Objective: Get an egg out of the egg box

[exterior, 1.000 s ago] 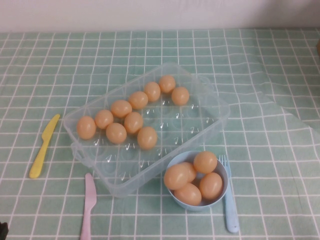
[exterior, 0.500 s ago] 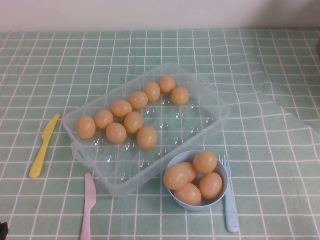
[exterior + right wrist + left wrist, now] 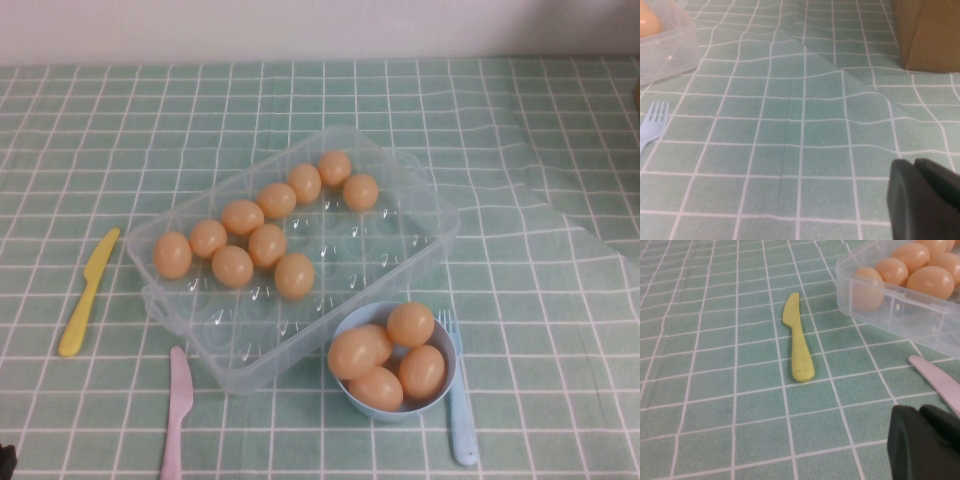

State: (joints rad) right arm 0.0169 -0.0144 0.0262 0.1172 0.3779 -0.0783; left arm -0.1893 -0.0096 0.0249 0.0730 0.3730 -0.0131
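The clear plastic egg box point(image 3: 400, 255) lies slantwise in the middle of the table and holds several orange-tan eggs. The box corner with eggs also shows in the left wrist view point(image 3: 900, 310), and a corner shows in the right wrist view point(image 3: 670, 50). My left gripper point(image 3: 920, 412) is shut and empty, low over the cloth near the table's front left, apart from the box. My right gripper point(image 3: 914, 165) is shut and empty, over the cloth to the right of the box and out of the high view.
A light-blue bowl point(image 3: 442, 392) with several eggs stands in front of the box. A blue fork point(image 3: 458, 400) lies to its right, a pink knife point(image 3: 178, 410) and a yellow knife point(image 3: 88, 292) to the left. A brown box point(image 3: 927, 32) stands at the far right.
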